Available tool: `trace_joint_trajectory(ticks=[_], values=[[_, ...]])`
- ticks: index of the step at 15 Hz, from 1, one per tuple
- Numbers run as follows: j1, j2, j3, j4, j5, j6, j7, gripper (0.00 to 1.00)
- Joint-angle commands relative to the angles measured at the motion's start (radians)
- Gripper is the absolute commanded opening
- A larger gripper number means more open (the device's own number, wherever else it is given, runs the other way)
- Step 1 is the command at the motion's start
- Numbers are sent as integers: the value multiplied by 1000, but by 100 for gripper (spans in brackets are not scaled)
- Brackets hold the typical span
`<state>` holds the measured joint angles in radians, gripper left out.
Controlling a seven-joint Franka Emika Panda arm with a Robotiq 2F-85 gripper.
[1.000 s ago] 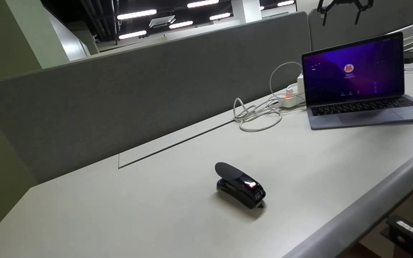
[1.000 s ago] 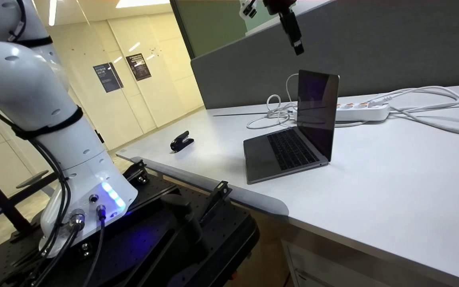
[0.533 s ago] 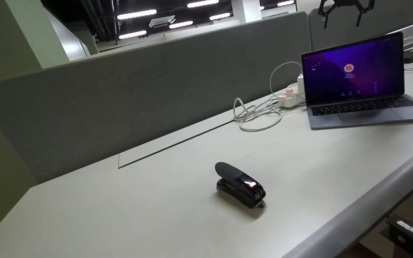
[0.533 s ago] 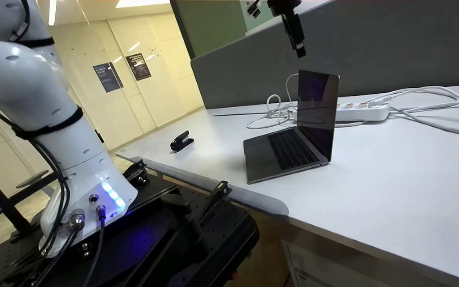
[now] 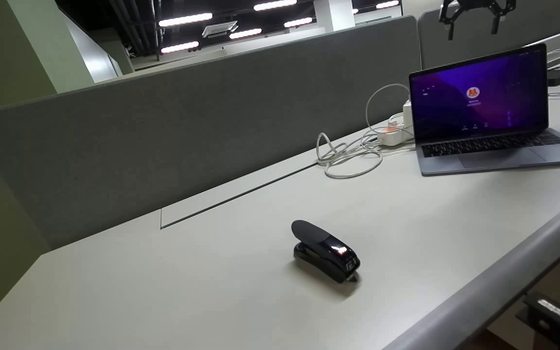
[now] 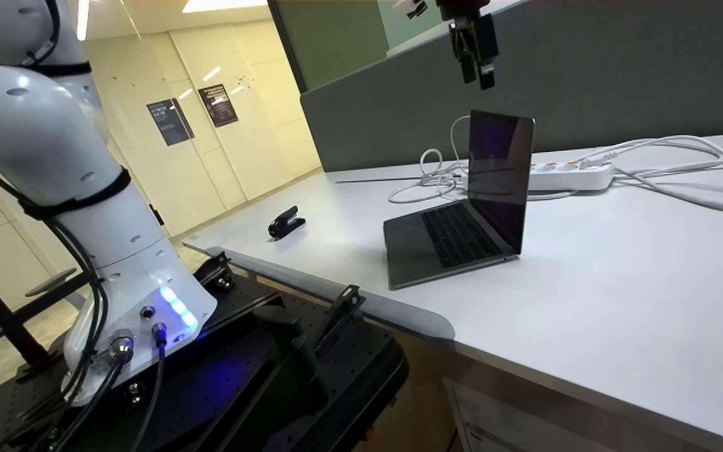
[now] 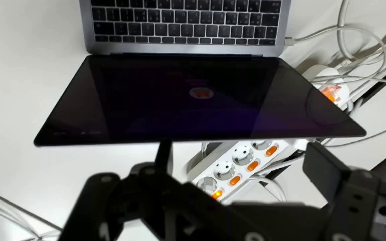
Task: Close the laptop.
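The silver-grey laptop stands open on the desk, its lid upright, in both exterior views (image 5: 479,97) (image 6: 440,248). Its screen glows purple-magenta. In the wrist view the laptop (image 7: 179,107) shows its keyboard at the top and its screen's free edge across the middle. My black gripper (image 5: 472,33) hangs above the lid in both exterior views (image 6: 478,78), apart from it. In the wrist view the gripper (image 7: 239,150) is open with nothing between its fingers, which lie at the lid's free edge in the picture.
A white power strip (image 7: 226,170) with orange switches and cables lies behind the lid; it also shows in an exterior view (image 6: 572,177). A black stapler (image 5: 326,250) lies on the desk. A grey partition (image 5: 260,121) runs along the desk's back.
My gripper has moved to the right and slightly lower in both exterior views. It has turned a little, so that both fingers show apart. The laptop has not moved.
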<state>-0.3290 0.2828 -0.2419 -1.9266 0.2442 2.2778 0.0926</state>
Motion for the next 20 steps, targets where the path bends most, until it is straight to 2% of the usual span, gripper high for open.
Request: trace_joint_trajectory(ticks=[1, 12, 20], values=[[-8, 81, -19, 123, -44, -16, -6, 100], [-19, 249, 27, 259, -28, 48, -24, 100], [-20, 256, 70, 222, -14, 40, -76, 100]])
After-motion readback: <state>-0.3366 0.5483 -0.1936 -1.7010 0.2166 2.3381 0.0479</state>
